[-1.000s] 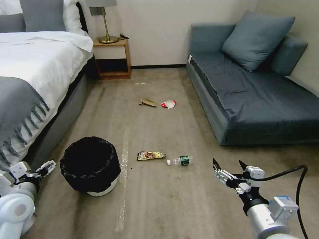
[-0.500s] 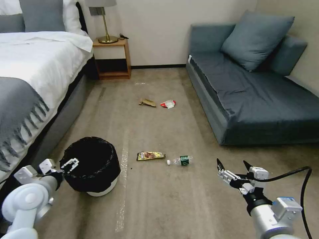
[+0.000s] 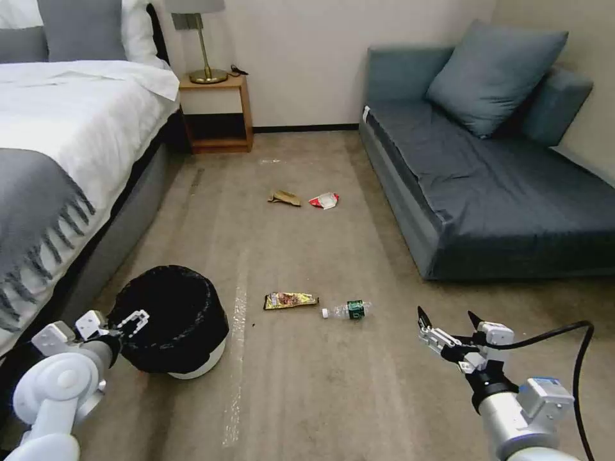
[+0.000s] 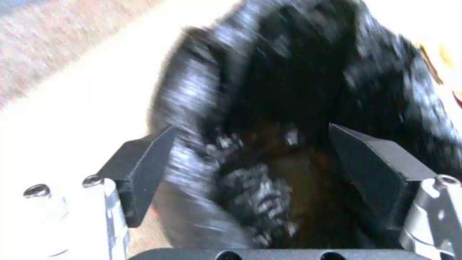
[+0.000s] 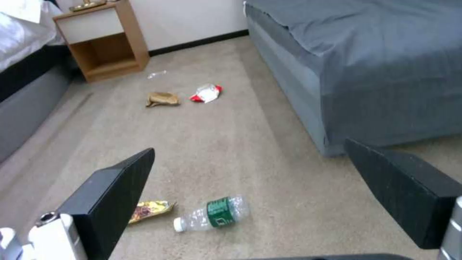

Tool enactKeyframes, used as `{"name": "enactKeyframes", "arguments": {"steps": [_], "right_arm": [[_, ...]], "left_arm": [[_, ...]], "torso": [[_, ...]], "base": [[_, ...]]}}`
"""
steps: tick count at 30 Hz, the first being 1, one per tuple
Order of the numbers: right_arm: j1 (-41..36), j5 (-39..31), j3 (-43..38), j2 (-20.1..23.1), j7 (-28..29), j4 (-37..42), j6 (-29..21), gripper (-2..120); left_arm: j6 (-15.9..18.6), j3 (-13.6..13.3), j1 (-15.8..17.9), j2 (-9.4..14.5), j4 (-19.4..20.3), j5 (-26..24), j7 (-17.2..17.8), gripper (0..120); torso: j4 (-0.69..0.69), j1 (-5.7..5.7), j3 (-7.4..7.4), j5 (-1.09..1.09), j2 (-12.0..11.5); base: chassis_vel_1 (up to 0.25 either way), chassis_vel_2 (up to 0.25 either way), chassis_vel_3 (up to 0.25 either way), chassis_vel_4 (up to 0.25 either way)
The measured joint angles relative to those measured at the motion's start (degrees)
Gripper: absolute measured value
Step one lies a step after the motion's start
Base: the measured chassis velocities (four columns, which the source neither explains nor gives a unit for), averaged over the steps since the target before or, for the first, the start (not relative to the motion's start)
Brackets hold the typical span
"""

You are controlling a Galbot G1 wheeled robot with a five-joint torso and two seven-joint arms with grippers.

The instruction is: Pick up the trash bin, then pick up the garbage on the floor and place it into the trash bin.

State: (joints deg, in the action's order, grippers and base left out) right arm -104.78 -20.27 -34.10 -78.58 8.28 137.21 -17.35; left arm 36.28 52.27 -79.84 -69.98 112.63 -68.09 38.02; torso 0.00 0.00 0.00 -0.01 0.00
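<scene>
Trash bin (image 3: 168, 320) w/ wrinkly black liner stands on the carpet near the bed (image 3: 57, 141), tilted toward the robot's left; white base rim shows at the floor. Left claw (image 3: 114, 321) is at the bin's left rim. In the left wrist view its fingers (image 4: 139, 169) are spread apart, one outside the bag wall (image 4: 192, 144), the other over the opening side, so the rim sits between them; can't tell if they touch it.

Right claw (image 3: 447, 320) is held well above bare carpet, well to the right of the bin, fingers apart, nothing in them.

Garbage, all on the floor:
- yellow-brown snack wrapper (image 3: 289, 299) lies flat, right of the bin.
- clear bottle w/ green label (image 3: 346, 310) on its side just beside the wrapper, white cap end toward it. The right wrist view shows the bottle (image 5: 213, 213) between that claw's two fingers but farther off, w/ the wrapper (image 5: 148, 210) partly behind one finger.
- tan paper wad (image 3: 284, 198) farther up the room, toward the nightstand (image 3: 216, 112).
- red-and-white wrapper (image 3: 324, 200) just beside the wad, on the sofa (image 3: 487, 186) side.
</scene>
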Motion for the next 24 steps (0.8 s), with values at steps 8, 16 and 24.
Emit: {"name": "enactKeyframes", "arguments": {"steps": [8,16,24], "right_arm": [[0.61,0.70,0.87,-0.21,-0.02,-1.17,0.00,100],[1.06,0.77,1.13,0.12,-0.04,-1.68,0.00,100],[0.24,0.42,0.02,0.93,-0.04,-1.95,0.17,100]], "left_arm": [[-3.50,-0.34,-0.14,-0.18,0.94,3.40,0.15,81],[-2.21,-1.17,0.09,-0.11,-1.33,3.30,0.33,81],[-0.87,-5.45,3.23,-0.65,-6.17,3.88,0.84,76]], "torso": [[0.00,0.00,0.00,0.00,0.00],[0.00,0.00,0.00,0.01,0.00],[-0.01,0.00,0.00,0.01,0.00]], "base": [[0.000,0.000,0.000,0.000],[0.000,0.000,0.000,0.000],[0.000,0.000,0.000,0.000]]}}
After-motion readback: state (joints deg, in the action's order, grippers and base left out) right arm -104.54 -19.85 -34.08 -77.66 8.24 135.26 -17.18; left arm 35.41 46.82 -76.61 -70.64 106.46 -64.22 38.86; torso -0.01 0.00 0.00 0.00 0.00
